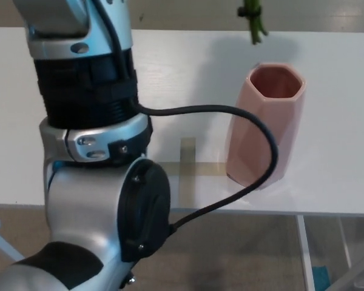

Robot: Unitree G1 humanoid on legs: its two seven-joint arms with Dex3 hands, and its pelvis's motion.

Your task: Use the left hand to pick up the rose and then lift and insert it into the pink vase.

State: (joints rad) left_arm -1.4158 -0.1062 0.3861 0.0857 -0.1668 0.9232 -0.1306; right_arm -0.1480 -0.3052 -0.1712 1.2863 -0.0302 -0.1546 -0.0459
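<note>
The pink vase [264, 133] stands upright on the white table [170, 79], right of centre, with its mouth facing up. Only the green lower end of the rose stem [253, 21] shows. It hangs down from beyond the top edge, just above and behind the left part of the vase's rim, clear of it. My left forearm [88, 97] rises through the left half of the picture and leaves at the top, so its hand is out of sight, as is the flower head. No part of my right arm shows.
A cross of tan tape [187, 163] lies on the table just left of the vase's foot. A black cable [255, 130] loops from my forearm across the front of the vase. The table's front edge [261, 212] runs below.
</note>
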